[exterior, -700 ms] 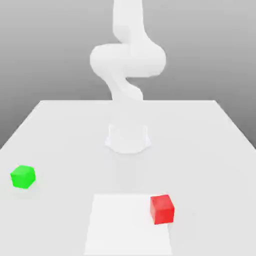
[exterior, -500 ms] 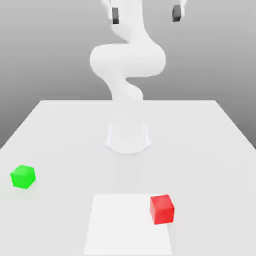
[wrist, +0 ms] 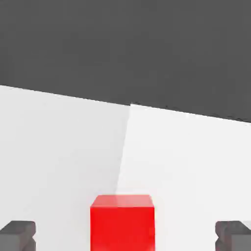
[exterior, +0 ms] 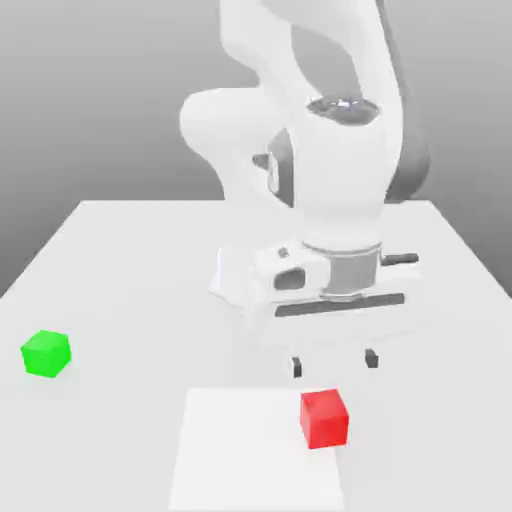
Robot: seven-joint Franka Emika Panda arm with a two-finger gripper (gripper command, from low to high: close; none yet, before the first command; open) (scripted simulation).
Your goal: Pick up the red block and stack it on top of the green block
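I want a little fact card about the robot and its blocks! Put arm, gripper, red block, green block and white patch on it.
arm: white, reaching down over the table
gripper: open, above the red block, holding nothing
red block: on the right edge of the white patch in the exterior view
green block: on the table, at the exterior view's left, nothing on top
white patch: flat, under part of the red block
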